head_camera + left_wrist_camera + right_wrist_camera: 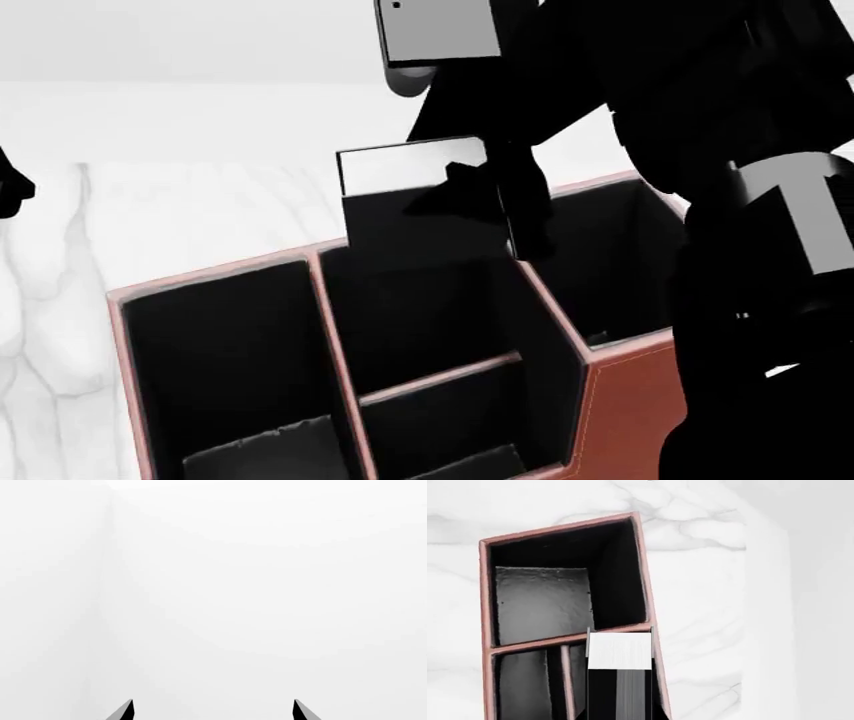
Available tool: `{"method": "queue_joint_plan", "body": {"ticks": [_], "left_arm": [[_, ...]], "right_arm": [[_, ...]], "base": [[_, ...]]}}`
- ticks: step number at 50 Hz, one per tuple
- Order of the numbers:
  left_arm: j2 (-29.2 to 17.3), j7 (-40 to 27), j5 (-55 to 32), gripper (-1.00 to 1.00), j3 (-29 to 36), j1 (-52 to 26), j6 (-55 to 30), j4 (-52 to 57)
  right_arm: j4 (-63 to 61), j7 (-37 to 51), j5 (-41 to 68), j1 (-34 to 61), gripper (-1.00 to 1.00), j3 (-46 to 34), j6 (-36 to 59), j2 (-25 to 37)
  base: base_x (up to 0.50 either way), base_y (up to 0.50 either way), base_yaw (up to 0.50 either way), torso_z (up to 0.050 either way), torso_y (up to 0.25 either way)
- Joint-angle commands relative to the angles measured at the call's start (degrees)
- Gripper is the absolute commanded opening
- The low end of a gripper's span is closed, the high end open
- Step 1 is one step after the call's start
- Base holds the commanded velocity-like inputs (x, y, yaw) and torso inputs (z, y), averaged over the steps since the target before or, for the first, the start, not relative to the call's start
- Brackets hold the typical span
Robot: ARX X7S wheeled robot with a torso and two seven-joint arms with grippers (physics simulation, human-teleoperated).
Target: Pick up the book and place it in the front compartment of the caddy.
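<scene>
My right gripper [491, 198] is shut on the book [407, 190], a black-covered block with a pale face, and holds it upright over the far rim of the caddy [627, 400]. The book's lower edge hangs just above the rear compartment [420, 310], the black-lined middle cell behind the low cross divider [441, 375]. In the right wrist view the book's white page edges [620, 651] sit over the caddy's rim [560, 528]. My left gripper [213, 709] is open and empty, facing a bare white wall. It shows only as a dark tip at the head view's left edge [8, 186].
The caddy stands on a white marble table [200, 215]. A wide cell [227, 370] lies left of the middle column, a shallower cell [441, 435] in front of the divider, and a long side cell [607, 270] to the right. My right arm [747, 250] fills the right side.
</scene>
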Motion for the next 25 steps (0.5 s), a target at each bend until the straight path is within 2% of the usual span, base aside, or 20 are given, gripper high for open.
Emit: {"method": "queue_joint_plan", "body": {"ticks": [1,25], "left_arm": [[-0.14,-0.09,-0.06,1.0,0.17,-0.19,-0.01,-0.11],[-0.26,-0.4,-0.21,1.0,0.56,-0.1,0.07,-0.01]], "right_arm": [[1.0,0.84,-3.59,-0.14,-1.0,5.34,-7.17,-0.75],[1.01,1.63,-6.84,-3.15,-1.0,5.76,-7.46,-1.13]], "base": [[0.0,0.0,0.0,0.0,0.0],[0.0,0.0,0.0,0.0,0.001]]}}
